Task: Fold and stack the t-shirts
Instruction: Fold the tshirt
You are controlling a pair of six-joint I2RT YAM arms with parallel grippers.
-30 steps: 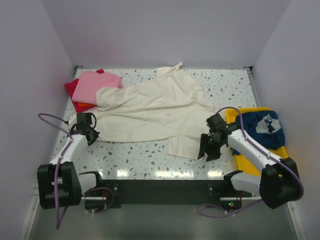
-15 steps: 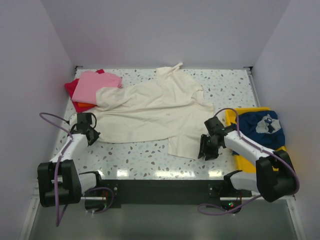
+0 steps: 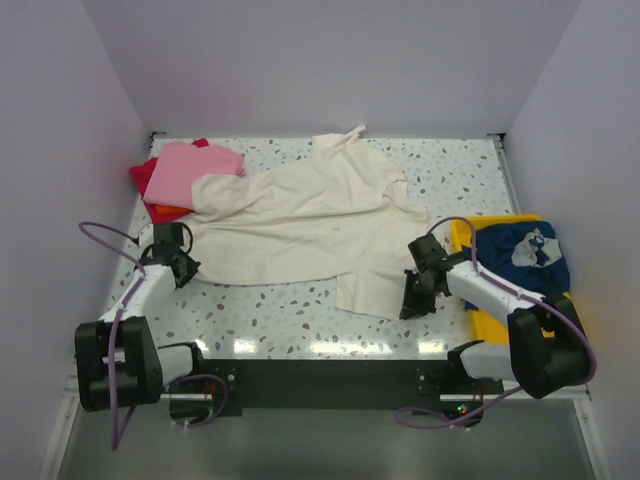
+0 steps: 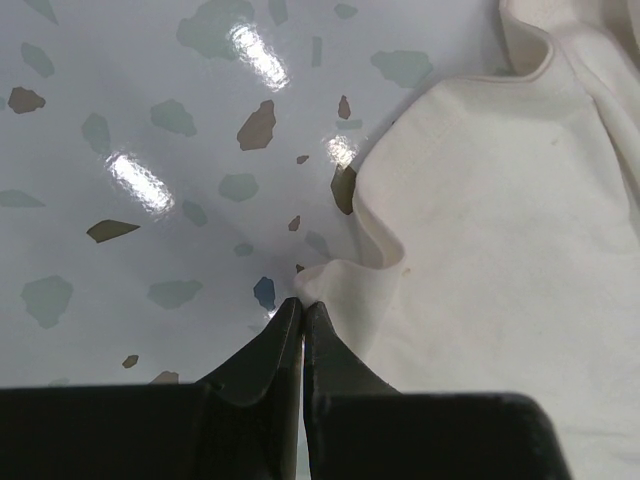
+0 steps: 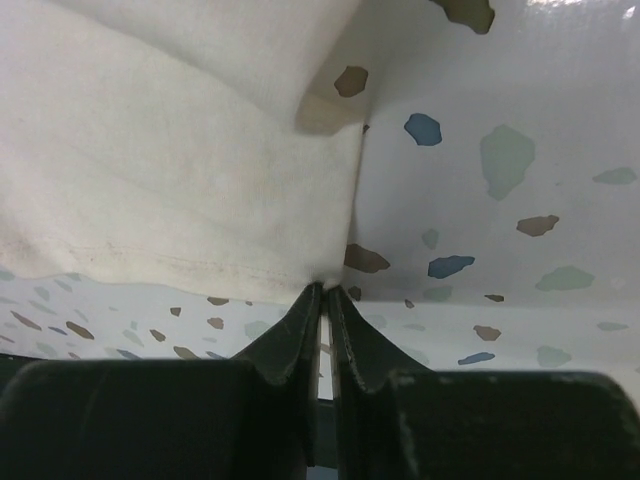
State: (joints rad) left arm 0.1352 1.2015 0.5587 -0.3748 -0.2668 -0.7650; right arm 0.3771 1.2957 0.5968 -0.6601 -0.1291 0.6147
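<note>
The cream t-shirt (image 3: 300,225) is light and limp, so the left hand (image 4: 302,305) and the right hand (image 5: 325,292), each pressed together, pinch its thin near hem corners.

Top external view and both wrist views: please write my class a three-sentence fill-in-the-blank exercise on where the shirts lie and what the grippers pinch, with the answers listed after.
1. The navy t-shirt lies in the ___ tray.
2. The top t-shirt of the pile in the far left corner is ___.
3. The large t-shirt spread mid-table, its near edge pinched by the left gripper and the right gripper, is ___ in colour.
Missing words: yellow; pink; cream.
</note>
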